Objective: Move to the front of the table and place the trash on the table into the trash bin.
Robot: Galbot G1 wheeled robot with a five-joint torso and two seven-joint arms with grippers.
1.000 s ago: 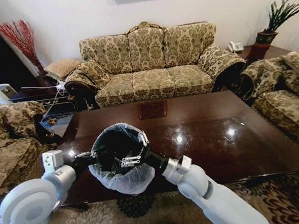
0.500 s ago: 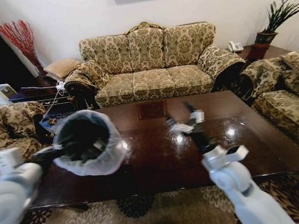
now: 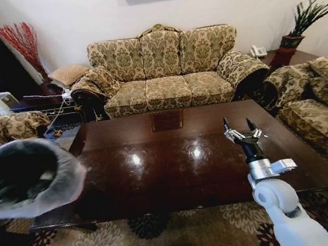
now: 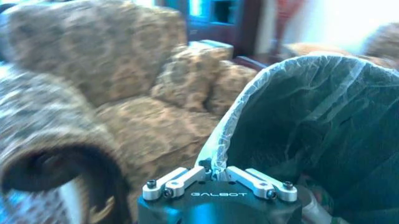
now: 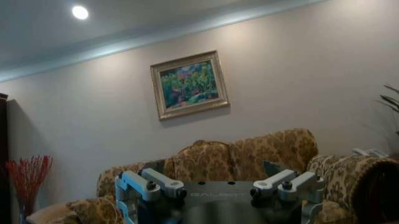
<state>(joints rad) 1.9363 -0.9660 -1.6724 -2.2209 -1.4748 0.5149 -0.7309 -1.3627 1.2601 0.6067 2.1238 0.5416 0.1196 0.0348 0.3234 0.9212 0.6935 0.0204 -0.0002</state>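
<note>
Left gripper (image 4: 215,176) marked GALBOT pinching trash bin (image 4: 311,126) rim, right gripper (image 3: 241,128) spread.

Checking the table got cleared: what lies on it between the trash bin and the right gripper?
Nothing: in the head view the table is bare between the trash bin, held by the left gripper, and the open right gripper.

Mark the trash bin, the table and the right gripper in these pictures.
trash bin (image 3: 66,176): head view, on the white bag folded over its rim.
table (image 3: 178,171): head view, on the bare glossy top.
right gripper (image 3: 240,125): head view, midway between its fingertips.
</note>
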